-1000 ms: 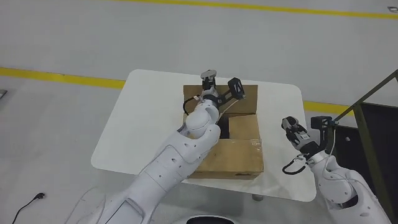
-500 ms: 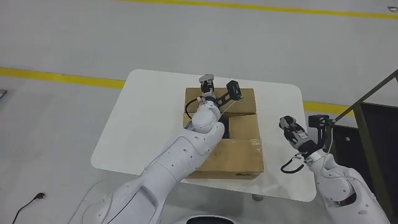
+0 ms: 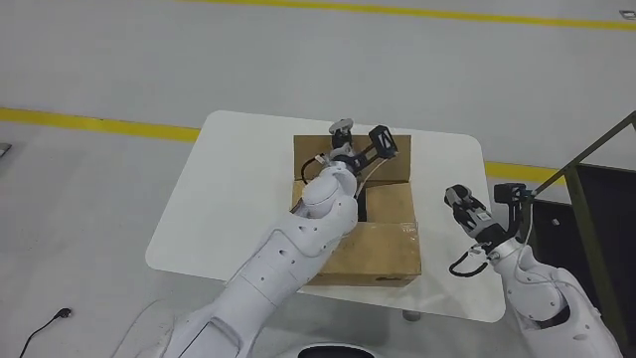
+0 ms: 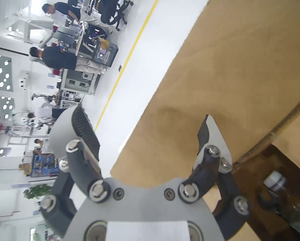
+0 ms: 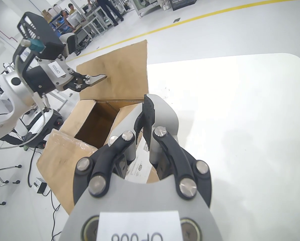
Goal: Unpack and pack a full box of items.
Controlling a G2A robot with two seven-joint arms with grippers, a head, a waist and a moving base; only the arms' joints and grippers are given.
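A cardboard box [image 3: 383, 249] stands on the white table [image 3: 229, 189], its top partly open on a dark inside [image 5: 94, 124]. Its far flap [image 3: 397, 167] stands raised [image 5: 122, 76]. My left gripper [image 3: 343, 127] is open at that flap's upper edge [image 4: 227, 63], one finger over the cardboard and the other past the edge [image 4: 142, 116]; it also shows from the side [image 5: 101, 77]. A dark bottle with a white cap [image 4: 285, 196] lies inside the box. My right gripper [image 3: 459, 199] hangs shut and empty over the table to the right of the box [image 5: 144, 106].
Bare table top [image 5: 227, 101] lies to the right of the box, and more to its left [image 3: 199, 229]. A near flap with a white label [image 5: 137, 166] sits to the left of my right gripper.
My left gripper has shifted slightly to the right along the far flap and its wrist has turned. The right arm has edged a little toward the box.
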